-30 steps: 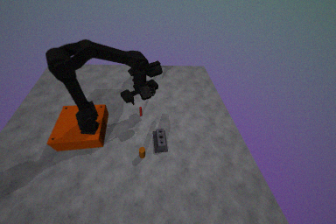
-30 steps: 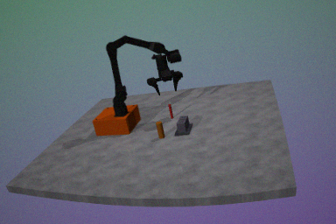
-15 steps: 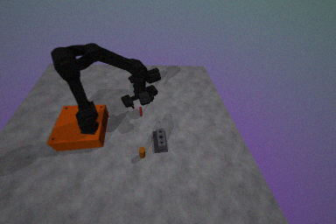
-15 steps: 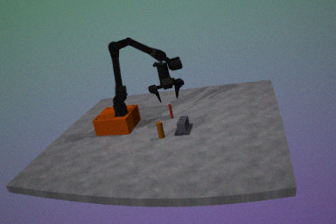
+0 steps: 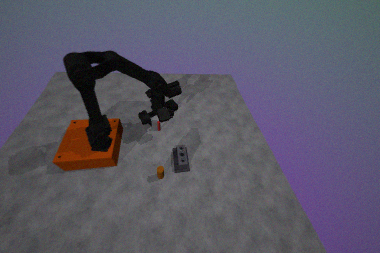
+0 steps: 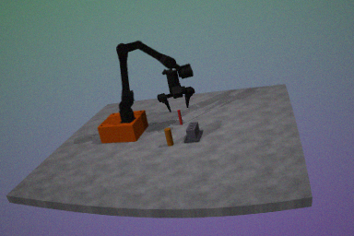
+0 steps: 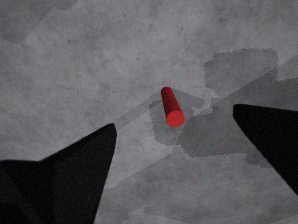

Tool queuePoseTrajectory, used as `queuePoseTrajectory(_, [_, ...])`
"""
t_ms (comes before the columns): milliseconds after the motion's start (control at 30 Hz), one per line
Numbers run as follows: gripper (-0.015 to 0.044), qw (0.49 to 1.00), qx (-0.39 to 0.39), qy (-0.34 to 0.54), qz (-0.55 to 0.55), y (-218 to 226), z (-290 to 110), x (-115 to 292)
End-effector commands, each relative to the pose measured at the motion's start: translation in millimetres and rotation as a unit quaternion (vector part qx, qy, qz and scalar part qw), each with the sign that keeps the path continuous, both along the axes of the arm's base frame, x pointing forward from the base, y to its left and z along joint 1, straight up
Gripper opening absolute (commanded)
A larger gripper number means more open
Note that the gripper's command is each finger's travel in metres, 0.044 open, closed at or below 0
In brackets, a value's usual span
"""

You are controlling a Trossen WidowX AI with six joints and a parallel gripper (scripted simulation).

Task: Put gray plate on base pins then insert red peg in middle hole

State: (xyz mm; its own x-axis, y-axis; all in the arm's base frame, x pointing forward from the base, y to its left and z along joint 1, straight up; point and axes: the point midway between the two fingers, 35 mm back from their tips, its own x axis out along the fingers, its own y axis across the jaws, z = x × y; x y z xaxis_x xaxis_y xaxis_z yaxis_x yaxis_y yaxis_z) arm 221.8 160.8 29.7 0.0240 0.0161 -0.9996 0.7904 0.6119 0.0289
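Note:
The red peg [image 5: 158, 126] [image 6: 180, 117] [image 7: 172, 107] stands upright on the table. My gripper [image 5: 157, 115] [image 6: 177, 103] [image 7: 172, 119] is open and empty, and hangs just above the peg with its fingers on either side of it. The gray plate [image 5: 181, 156] [image 6: 193, 132] lies flat on the base with three holes showing on top, a little in front of the peg. The pins and base under it are hard to tell apart.
A short orange cylinder [image 5: 160, 172] [image 6: 169, 136] stands upright to the left of the plate. The arm's orange mounting block [image 5: 79, 148] [image 6: 121, 128] sits at the left. The table's edges lie far off on all sides.

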Motion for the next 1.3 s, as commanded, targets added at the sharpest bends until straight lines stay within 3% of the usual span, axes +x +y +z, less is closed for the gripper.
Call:
queuePoseTrajectory(0, [0.0440, 1.000, -0.003, 0.001, -0.001, -1, -7, -1])
queuePoseTrajectory(767, [0.0440, 1.000, -0.002, 0.001, -0.003, -1, -41, -2])
queuePoseTrajectory(1267, [0.0046, 1.000, -0.002, 0.001, -0.003, -1, -41, -2])
